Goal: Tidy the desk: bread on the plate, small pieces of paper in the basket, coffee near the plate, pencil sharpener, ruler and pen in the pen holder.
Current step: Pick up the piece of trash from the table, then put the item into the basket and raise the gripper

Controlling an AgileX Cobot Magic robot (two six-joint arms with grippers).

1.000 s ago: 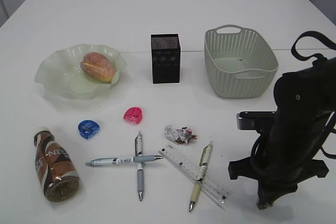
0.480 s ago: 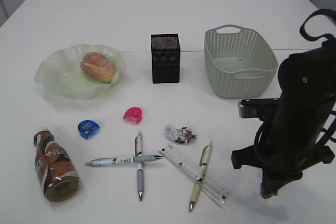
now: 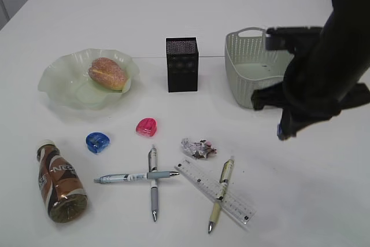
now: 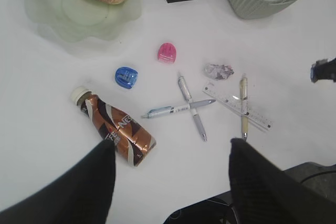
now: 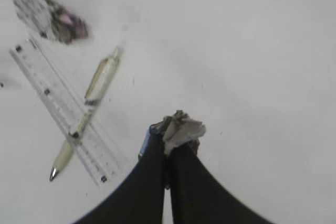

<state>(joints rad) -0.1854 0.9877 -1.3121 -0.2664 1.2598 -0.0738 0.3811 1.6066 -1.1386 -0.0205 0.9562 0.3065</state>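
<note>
Right gripper [image 5: 176, 139] clenched on a paper scrap [image 5: 181, 127], raised off the desk [image 3: 324, 201]; basket [image 3: 254, 65] at its 10 o'clock. Left gripper [image 4: 170, 156] spread wide, holding nothing.

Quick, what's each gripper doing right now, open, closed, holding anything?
Left gripper: open, holding nothing, above the desk.
Right gripper: shut on a crumpled paper scrap, lifted off the desk.

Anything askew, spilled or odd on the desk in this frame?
Nothing spilled. The coffee bottle lies on its side, two pens lie crossed, and a third pen rests across the ruler. One crumpled paper remains loose.
</note>
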